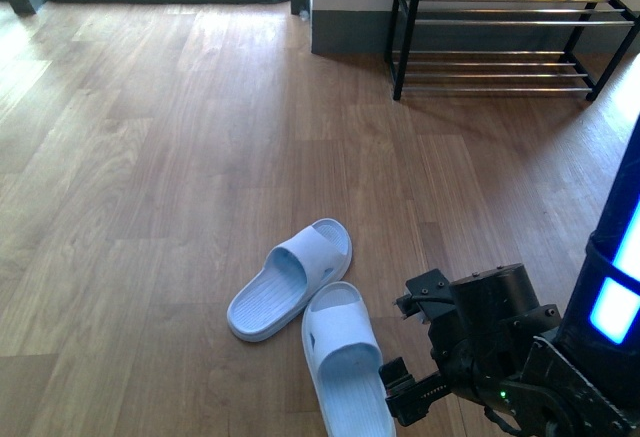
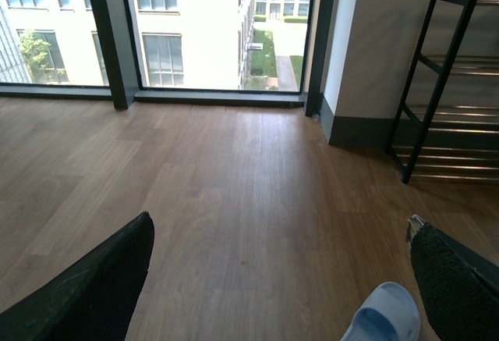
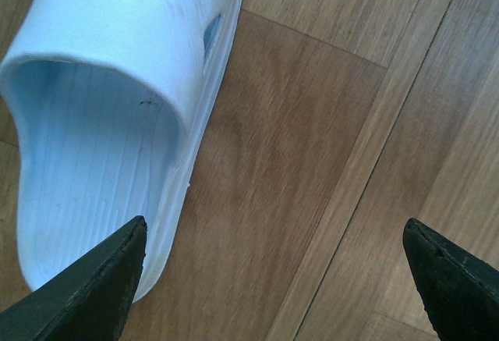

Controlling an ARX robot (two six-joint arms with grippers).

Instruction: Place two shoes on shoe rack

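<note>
Right gripper (image 1: 410, 342) hangs low just beside the near pale-blue slide (image 1: 345, 362), jaws spread wide and empty; left gripper (image 2: 281, 228) is likewise wide, holding nothing. Second slide (image 1: 290, 277) lies on the floor (image 1: 150, 207) against the first. Shoe rack (image 1: 500, 22) stands well beyond; neither shoe is on it, so both pickups remain.

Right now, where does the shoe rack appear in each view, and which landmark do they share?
Front view: the shoe rack stands at the top right.
Left wrist view: at the right edge, its black side frame showing.
Right wrist view: not in it; only a pale blue slipper on wooden floor.
Shared landmark: the dark skirting beside the rack, in the front and left wrist views.
</note>
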